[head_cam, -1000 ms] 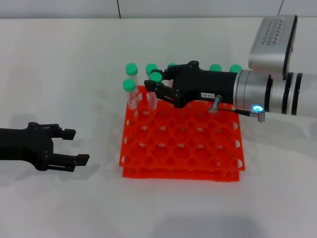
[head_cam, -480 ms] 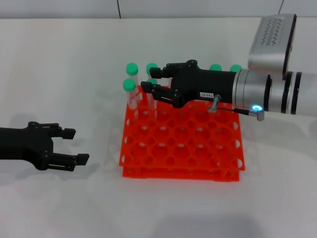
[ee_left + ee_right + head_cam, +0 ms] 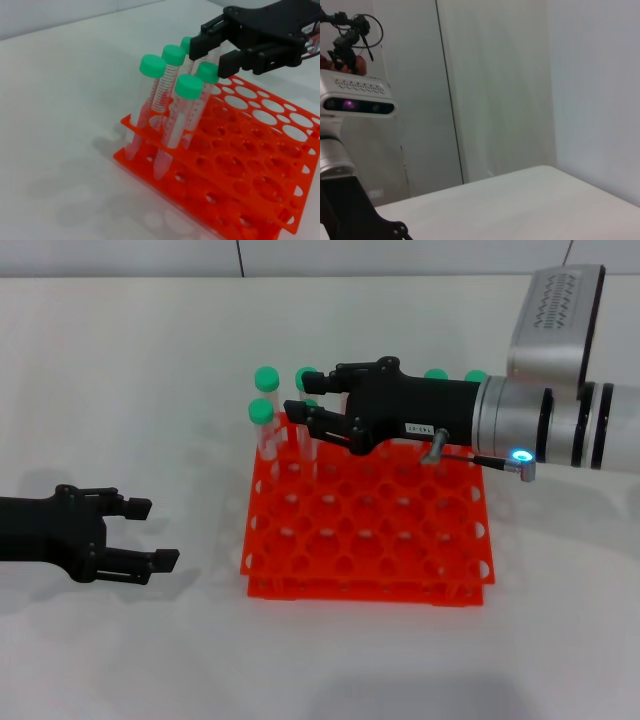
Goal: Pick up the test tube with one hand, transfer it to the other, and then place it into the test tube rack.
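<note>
The orange-red test tube rack [image 3: 366, 558] [image 3: 250, 175] stands mid-table. My right gripper [image 3: 315, 390] [image 3: 209, 55], with the white label and blue light, hovers over the rack's back-left corner. It is open, its fingers astride the green cap of the test tube [image 3: 311, 403] [image 3: 207, 72], which stands in a rack hole. My left gripper [image 3: 150, 534] rests low at the left, open and empty, well apart from the rack. The right wrist view shows a wall, the table and part of an arm with its camera.
Several other green-capped tubes stand in the rack: two at the back-left corner [image 3: 263, 393] [image 3: 152, 65] and more along the back row [image 3: 455, 377]. Most holes toward the front are unfilled. Bare white table [image 3: 120, 390] surrounds the rack.
The tube between the right gripper's fingers has dropped lower into the rack, and the fingers have spread a little wider. The left arm has not moved.
</note>
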Robot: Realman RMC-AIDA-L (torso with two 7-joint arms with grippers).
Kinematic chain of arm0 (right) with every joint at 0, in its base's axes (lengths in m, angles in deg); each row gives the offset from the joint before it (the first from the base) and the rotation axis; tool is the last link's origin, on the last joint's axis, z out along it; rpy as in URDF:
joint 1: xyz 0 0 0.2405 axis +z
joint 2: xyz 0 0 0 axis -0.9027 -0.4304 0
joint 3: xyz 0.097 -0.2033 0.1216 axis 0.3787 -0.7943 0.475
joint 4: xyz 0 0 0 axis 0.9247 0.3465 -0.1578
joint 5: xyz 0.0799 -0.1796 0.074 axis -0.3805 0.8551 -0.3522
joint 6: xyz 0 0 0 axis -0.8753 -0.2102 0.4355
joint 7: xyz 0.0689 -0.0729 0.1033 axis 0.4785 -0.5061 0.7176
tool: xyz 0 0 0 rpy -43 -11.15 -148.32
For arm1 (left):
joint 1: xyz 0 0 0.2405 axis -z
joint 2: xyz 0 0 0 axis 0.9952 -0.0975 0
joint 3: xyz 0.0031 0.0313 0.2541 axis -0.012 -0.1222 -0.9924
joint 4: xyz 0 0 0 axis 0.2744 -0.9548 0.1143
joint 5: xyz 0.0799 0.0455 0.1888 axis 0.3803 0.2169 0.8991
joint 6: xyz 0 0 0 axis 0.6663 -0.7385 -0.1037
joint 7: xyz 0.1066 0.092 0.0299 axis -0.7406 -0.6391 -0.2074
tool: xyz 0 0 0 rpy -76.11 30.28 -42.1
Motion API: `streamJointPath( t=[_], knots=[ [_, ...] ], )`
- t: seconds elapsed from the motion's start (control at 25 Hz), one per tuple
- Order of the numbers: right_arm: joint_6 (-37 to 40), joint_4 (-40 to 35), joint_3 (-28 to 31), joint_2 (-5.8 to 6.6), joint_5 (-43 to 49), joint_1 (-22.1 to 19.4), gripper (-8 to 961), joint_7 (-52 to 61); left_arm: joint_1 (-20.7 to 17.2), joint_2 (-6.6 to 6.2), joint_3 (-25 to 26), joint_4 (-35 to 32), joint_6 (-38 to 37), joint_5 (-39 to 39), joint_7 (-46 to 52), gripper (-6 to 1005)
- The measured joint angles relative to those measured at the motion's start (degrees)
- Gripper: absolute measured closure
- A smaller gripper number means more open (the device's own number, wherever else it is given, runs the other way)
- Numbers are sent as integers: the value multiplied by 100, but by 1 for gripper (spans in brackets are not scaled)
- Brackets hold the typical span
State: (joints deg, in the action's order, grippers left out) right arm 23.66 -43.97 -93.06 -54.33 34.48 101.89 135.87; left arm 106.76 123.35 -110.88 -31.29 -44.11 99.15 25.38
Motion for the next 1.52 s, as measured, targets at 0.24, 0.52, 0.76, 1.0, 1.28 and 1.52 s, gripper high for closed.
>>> streamJointPath(
  t=[0.24,0.52,0.76,1.0,1.28,1.52],
  knots=[
    [165,-236,33,47,20,-180,566,2,-3,-9,3,0,-21,-31,0,135],
    [390,-846,197,218,58,-745,565,51,-49,-42,19,-5,-63,-328,-16,135],
    [1258,-1049,1213,493,445,-1240,564,383,-99,-87,66,-28,-89,-777,-25,136],
    [2215,-1052,2668,522,1611,-1549,564,903,-112,-61,306,-30,-206,-1348,-119,135],
    [3021,-1017,3643,512,2627,-1699,563,1083,-152,29,325,-9,-235,-1899,-106,133],
    [3260,-1029,3698,558,3031,-1702,427,1138,-153,83,325,-1,-292,-2110,-56,132]
  ],
)
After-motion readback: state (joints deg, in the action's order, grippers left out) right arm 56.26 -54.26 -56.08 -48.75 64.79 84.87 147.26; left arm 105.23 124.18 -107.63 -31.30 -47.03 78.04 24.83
